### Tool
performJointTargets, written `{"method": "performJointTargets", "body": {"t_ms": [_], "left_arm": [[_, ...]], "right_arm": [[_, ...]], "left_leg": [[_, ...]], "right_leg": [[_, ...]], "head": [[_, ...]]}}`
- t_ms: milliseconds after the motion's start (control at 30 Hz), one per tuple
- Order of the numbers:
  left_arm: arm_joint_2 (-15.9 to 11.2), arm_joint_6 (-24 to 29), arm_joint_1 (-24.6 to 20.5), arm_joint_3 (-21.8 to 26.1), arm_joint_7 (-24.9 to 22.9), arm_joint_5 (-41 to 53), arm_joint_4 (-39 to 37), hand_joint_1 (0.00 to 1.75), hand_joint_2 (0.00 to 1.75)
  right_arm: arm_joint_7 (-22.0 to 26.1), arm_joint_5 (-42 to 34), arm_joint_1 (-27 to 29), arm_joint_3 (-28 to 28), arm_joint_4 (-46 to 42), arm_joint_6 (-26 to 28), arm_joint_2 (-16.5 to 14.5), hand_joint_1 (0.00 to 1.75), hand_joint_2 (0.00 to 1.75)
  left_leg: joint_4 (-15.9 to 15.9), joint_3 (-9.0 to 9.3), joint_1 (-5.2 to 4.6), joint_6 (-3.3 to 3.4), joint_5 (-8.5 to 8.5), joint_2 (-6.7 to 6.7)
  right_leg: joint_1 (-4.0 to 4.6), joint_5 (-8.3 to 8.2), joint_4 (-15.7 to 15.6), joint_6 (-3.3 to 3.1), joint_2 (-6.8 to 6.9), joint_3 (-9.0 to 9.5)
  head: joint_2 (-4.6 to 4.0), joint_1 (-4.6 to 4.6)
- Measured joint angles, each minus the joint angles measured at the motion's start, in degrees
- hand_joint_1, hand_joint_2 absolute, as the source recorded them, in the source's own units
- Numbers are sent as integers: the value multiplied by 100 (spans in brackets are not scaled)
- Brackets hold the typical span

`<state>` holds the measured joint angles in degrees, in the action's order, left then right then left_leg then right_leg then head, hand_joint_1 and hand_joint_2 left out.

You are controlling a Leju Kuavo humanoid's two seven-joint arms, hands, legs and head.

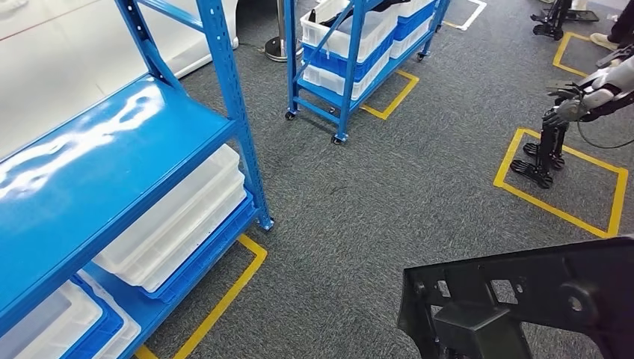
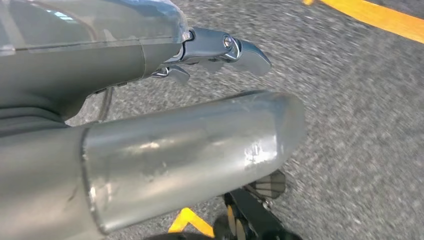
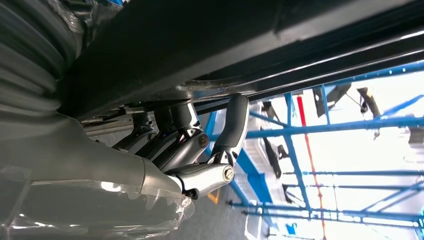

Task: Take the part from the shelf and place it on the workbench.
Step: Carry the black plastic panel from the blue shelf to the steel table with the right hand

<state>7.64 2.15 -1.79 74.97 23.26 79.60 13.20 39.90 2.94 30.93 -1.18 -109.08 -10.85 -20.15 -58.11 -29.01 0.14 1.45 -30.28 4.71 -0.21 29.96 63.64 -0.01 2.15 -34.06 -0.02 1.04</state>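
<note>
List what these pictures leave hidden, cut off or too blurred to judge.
- Black part, head view: cut off by the bottom and right edges.
- Right hand, right wrist view: fingers press up against the part's underside; the part hides their tips.
- Left hand, left wrist view: close and cut off by the left edge; open.
- Workbench: outside the frames.
- White bins, head view: contents not discernible.

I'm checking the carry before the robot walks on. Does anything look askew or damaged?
Nothing stands out. The black part sits against the right hand, whose fingers press its underside. White bins lie stacked on the blue shelf.
</note>
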Motion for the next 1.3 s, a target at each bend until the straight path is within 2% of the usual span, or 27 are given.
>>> {"method": "performJointTargets", "body": {"t_ms": [67, 133, 167, 233, 300, 333, 367, 400, 433, 467, 533, 600, 667, 700, 733, 800, 833, 867, 900, 933, 967, 1033, 1100, 1167, 1200, 1233, 1300], "left_arm": [[5, -3, -14, 0, 0, 11, 0, 0, 0], [9, -7, -35, -1, 0, 12, 0, 0, 0], [9, -8, -45, -1, 0, 12, 0, 0, 0], [7, -7, -51, -1, 1, 13, 0, 0, 0], [6, -8, -33, 0, 1, 18, 0, 0, 0], [6, -10, -22, 0, 0, 19, 0, 0, 0], [6, -13, -12, 0, -1, 21, 0, 0, 0], [3, -15, -6, 0, -2, 20, 0, 0, 0], [-3, -17, -3, 0, -3, 22, 0, 0, 0], [-8, -21, -2, 0, -5, 24, 0, 0, 0], [-16, -32, -1, 0, -10, 31, 0, 0, 0], [-17, -43, -2, 0, -14, 35, 0, 0, 0], [-17, -49, -12, 0, -16, 38, 0, 0, 0], [-19, -49, -19, 0, -14, 38, 0, 0, 0], [-20, -49, -24, 0, -13, 38, 0, 0, 0], [-23, -49, -21, 0, -12, 38, 0, 0, 0], [-24, -49, -13, 0, -13, 38, 0, 0, 0], [-24, -49, -6, 0, -14, 38, 0, 0, 0], [-25, -49, -4, 0, -14, 38, 0, 0, 0], [-25, -49, -8, 0, -15, 41, 0, 0, 0], [-23, -49, -17, 0, -15, 47, 0, 0, 0], [-13, -49, -30, 0, -15, 59, 0, 0, 0], [-3, -45, -36, 0, -15, 67, 0, 0, 0], [-1, -34, -47, 0, -15, 76, 0, 0, 0], [-3, -24, -55, 0, -14, 79, 0, 0, 0], [-6, -13, -63, 0, -11, 81, 0, 0, 0], [-14, 2, -66, 0, -6, 82, 0, 0, 0]], "right_arm": [[1, 12, 0, 2, -9, 3, -1, 175, 175], [2, 15, 9, 10, -20, 6, -4, 175, 175], [2, 18, 17, 16, -25, 7, -6, 175, 175], [1, 24, 20, 24, -38, 8, -12, 175, 175], [1, 27, 15, 26, -41, 9, -16, 175, 175], [1, 32, 14, 26, -40, 9, -17, 175, 175], [0, 40, 17, 26, -40, 8, -17, 175, 175], [1, 51, 18, 26, -40, 7, -17, 175, 175], [1, 62, 18, 26, -40, 7, -17, 175, 175], [1, 72, 18, 26, -40, 6, -19, 175, 175], [1, 82, 14, 26, -40, 4, -22, 175, 175], [1, 84, 17, 27, -40, 2, -24, 175, 175], [1, 85, 35, 28, -40, 1, -23, 175, 175], [1, 84, 43, 29, -40, 1, -22, 175, 175], [1, 84, 44, 29, -41, 1, -21, 175, 175], [0, 84, 37, 31, -41, 0, -20, 175, 175], [-1, 84, 32, 31, -40, -1, -20, 175, 175], [-1, 84, 33, 31, -40, -1, -20, 175, 175], [-1, 84, 36, 32, -40, -1, -20, 175, 175], [-1, 84, 38, 32, -40, -1, -20, 175, 175], [-1, 84, 41, 33, -40, -1, -20, 175, 175], [-2, 84, 35, 32, -42, -1, -20, 175, 175], [4, 82, 31, 32, -48, -3, -21, 175, 175], [7, 79, 41, 33, -54, -3, -21, 175, 175], [5, 75, 49, 34, -56, -1, -22, 175, 175], [3, 70, 54, 34, -56, 0, -23, 175, 175], [2, 59, 48, 31, -54, 1, -24, 175, 175]], "left_leg": [[3, 16, -11, -31, -10, 101], [31, 45, -11, -81, -7, 201], [28, 61, -6, -110, -29, 178], [-217, -20, 7, -154, -234, -73], [-899, -322, 37, -184, -613, -359], [-1258, -487, 49, -201, -752, -406], [-1485, -597, 63, -219, -793, -422], [-1505, -616, 79, -238, -713, -426], [-1301, -534, 100, -258, -527, -446], [-943, -384, 129, -280, -300, -514], [-329, -133, 174, -298, -53, -783], [-173, -89, 165, -251, -70, -912], [-157, -92, 147, -164, -44, -779], [-139, -84, 146, -121, -23, -706], [-118, -81, 145, -81, -4, -630], [-98, -90, 115, -38, 11, -477], [-99, -98, 92, -29, 10, -393], [-100, -104, 69, -24, 6, -306], [-100, -104, 47, -16, 1, -222], [-100, -100, 28, -8, -5, -144], [-99, -90, 14, -3, -12, -75], [-84, -63, -2, -6, -26, 41], [-57, -40, 4, -37, -26, 151], [-8, 3, 0, -83, -25, 252], [4, 30, 1, -105, -39, 212], [-42, 26, 1, -129, -90, 90], [-490, -176, 16, -165, -348, -248]], "right_leg": [[71, -70, -396, -79, 135, 197], [100, -93, -449, -125, 50, 192], [83, -122, -499, -140, -3, 208], [29, -192, -611, -187, -105, 247], [-1, -223, -642, -215, -214, 251], [-2, -226, -637, -219, -280, 244], [-6, -226, -626, -218, -354, 242], [-14, -222, -609, -211, -434, 240], [-28, -212, -578, -194, -517, 238], [-44, -192, -531, -164, -600, 229], [-56, -142, -400, -78, -753, 164], [-62, -137, -320, 6, -884, 73], [-91, -167, -308, 74, -986, 18], [-92, -135, -251, 98, -904, -18], [-85, -41, -101, 115, -751, -91], [-61, 305, 512, 131, -366, -377], [-58, 469, 869, 134, -278, -543], [-55, 553, 1124, 126, -243, -658], [-47, 528, 1184, 103, -232, -674], [-29, 398, 1017, 66, -218, -572], [3, 205, 661, 12, -168, -371], [103, -38, -96, -110, 74, 38], [182, -69, -393, -191, 200, 170], [184, -127, -475, -237, 74, 184], [160, -168, -557, -244, 14, 222], [134, -213, -649, -249, -47, 270], [96, -270, -764, -244, -155, 334]], "head": [[1, -1], [1, -1], [0, 2], [1, 5], [1, 8], [1, 9], [1, 9], [1, 9], [0, 9], [1, 8], [1, 5], [0, 1], [1, 1], [1, -3], [1, -7], [0, -16], [1, -16], [1, -16], [1, -16], [1, -16], [1, -16], [1, -15], [1, -14], [1, -14], [2, -11], [2, -9], [2, -2]]}}
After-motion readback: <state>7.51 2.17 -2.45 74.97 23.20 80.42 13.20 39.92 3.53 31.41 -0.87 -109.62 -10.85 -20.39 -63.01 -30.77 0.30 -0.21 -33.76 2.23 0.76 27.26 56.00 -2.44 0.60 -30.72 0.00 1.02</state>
